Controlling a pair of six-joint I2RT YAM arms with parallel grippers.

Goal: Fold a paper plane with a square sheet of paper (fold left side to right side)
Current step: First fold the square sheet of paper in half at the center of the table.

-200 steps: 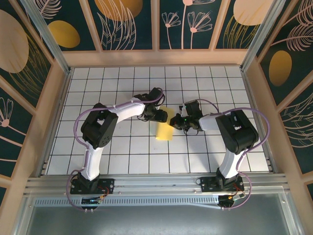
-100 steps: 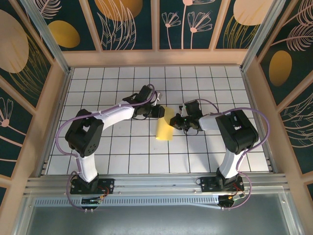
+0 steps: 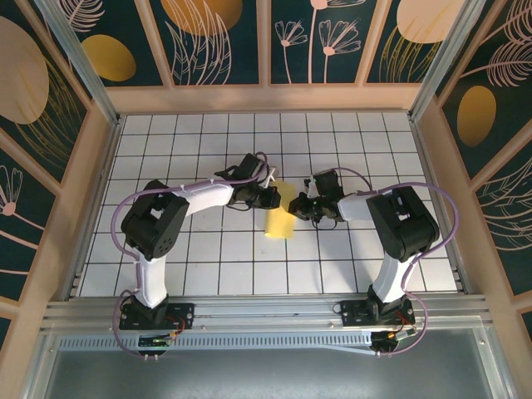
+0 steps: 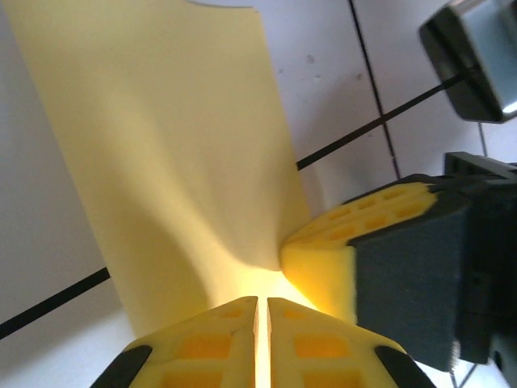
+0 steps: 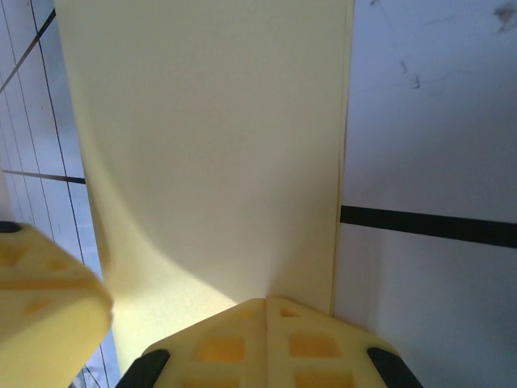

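With the left gripper [image 4: 262, 305] still closing and the right gripper [image 5: 266, 305] pinched shut on one end of the square sheet of paper [image 3: 279, 219] lying on the table [image 3: 208, 266] between them, match their travel, or unequal pull may tear it or skew the crease.

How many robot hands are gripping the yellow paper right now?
1. The left hand is still closing on the yellow paper near its far end from the left; the right hand pinches the same end from the right.
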